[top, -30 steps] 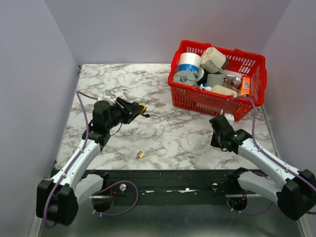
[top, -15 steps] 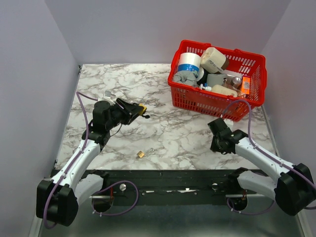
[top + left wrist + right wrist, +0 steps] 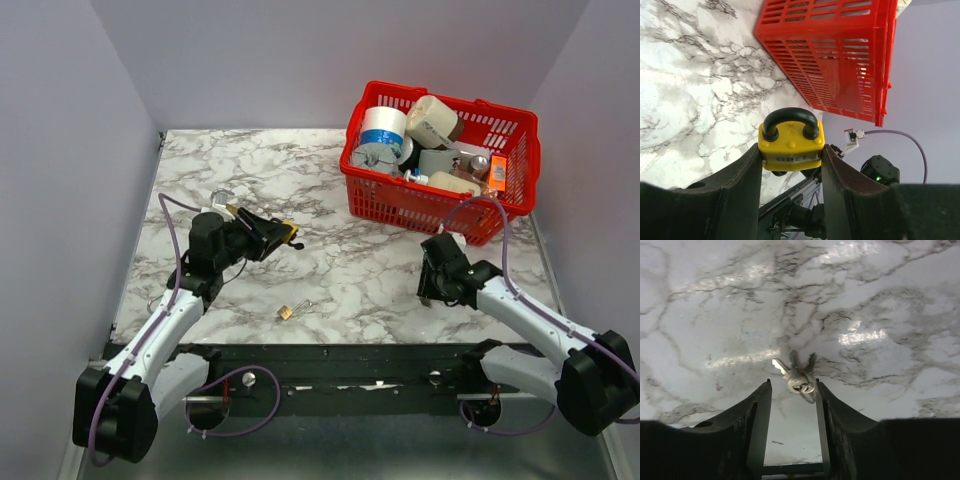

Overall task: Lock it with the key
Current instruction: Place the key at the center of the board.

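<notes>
My left gripper [image 3: 276,236] hangs above the table's left half, shut on a yellow padlock [image 3: 790,142] with a black shackle. The padlock [image 3: 289,231] sticks out past the fingertips, its shackle closed and pointing to the top of the left wrist view. In the right wrist view a bunch of silver keys [image 3: 800,379] on a ring lies flat on the marble, just beyond and between the tips of my right gripper [image 3: 793,385]. That gripper [image 3: 430,285] is open, low over the table's right half, and touches nothing. In the top view the keys are mostly hidden under it.
A red basket [image 3: 470,215] full of tape rolls and other items stands at the back right, close behind the right arm. A small brass padlock with a long silver shackle lies near the front edge. A metal ring [image 3: 222,196] lies behind the left arm.
The right gripper has opened and shifted slightly left. The left gripper with the yellow padlock has drifted a little toward the near edge.
</notes>
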